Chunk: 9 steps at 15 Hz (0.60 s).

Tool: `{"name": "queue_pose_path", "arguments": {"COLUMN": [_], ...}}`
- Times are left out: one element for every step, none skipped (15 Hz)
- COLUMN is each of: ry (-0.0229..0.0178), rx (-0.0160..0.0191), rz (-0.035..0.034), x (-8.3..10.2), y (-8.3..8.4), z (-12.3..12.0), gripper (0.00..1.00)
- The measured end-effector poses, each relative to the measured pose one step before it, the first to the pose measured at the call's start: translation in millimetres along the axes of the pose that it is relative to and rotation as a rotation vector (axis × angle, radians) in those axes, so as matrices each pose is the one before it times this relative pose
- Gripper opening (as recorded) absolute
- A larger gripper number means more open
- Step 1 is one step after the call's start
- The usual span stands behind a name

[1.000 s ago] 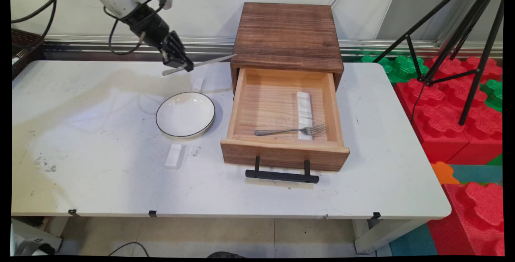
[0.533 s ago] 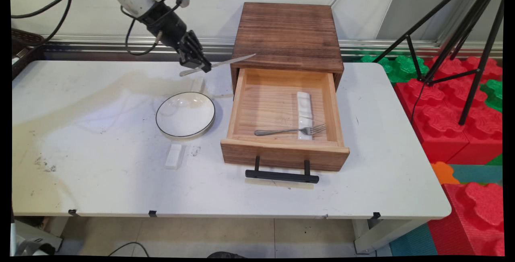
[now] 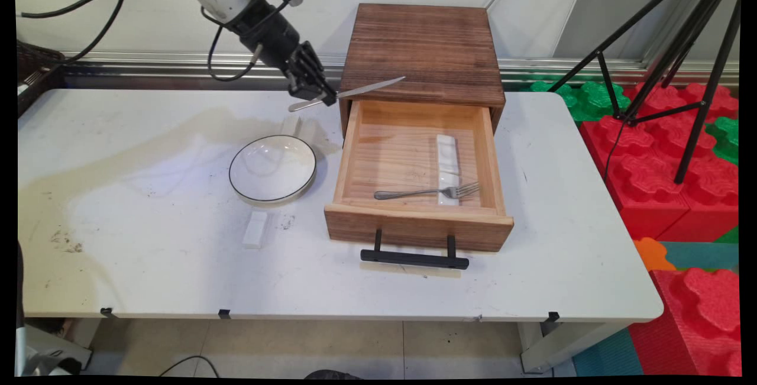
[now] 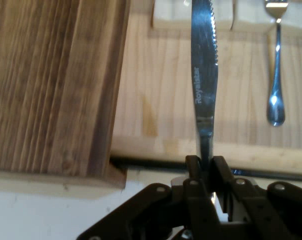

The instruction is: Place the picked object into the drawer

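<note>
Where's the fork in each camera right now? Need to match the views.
Main view: the fork lies across the open drawer's front part, tines on a white rest.
Hand view: fork at upper right, right of the knife.
Shared landmark: the white rest.

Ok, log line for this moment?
hand: shut on knife | knife: blade over open drawer's back-left corner | drawer: fork, white rest

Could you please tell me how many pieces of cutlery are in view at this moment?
2. A knife is clamped in the end effector, its blade over the open drawer's back left corner. A fork lies inside the drawer, tines on a white rest.
</note>
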Motion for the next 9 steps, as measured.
{"name": "queue_pose_path", "arguments": {"ry": [0.00725, 0.00562, 0.00390, 0.00259, 0.00285, 0.00210, 0.00184, 0.00146, 0.00162], "rx": [-0.00362, -0.00352, -0.00310, -0.00181, -0.00062, 0.00170, 0.00127, 0.00175, 0.00265], "rz": [0.00699, 0.00593, 0.00786, 0.00629, 0.00534, 0.00530, 0.00435, 0.00433, 0.00408], "x": [4.89, 3.82, 3.90, 2.95, 3.38, 3.54, 2.97, 3.57, 3.92], "y": [2.23, 1.91, 1.99, 1.50, 1.50, 1.17, 0.94, 1.15, 0.95], "z": [1.91, 2.09, 3.09, 2.47, 3.60, 4.25, 3.50, 4.46, 4.42], "gripper": [0.00, 0.00, 0.00, 0.00, 0.00, 0.00, 0.00, 0.00, 0.00]}}
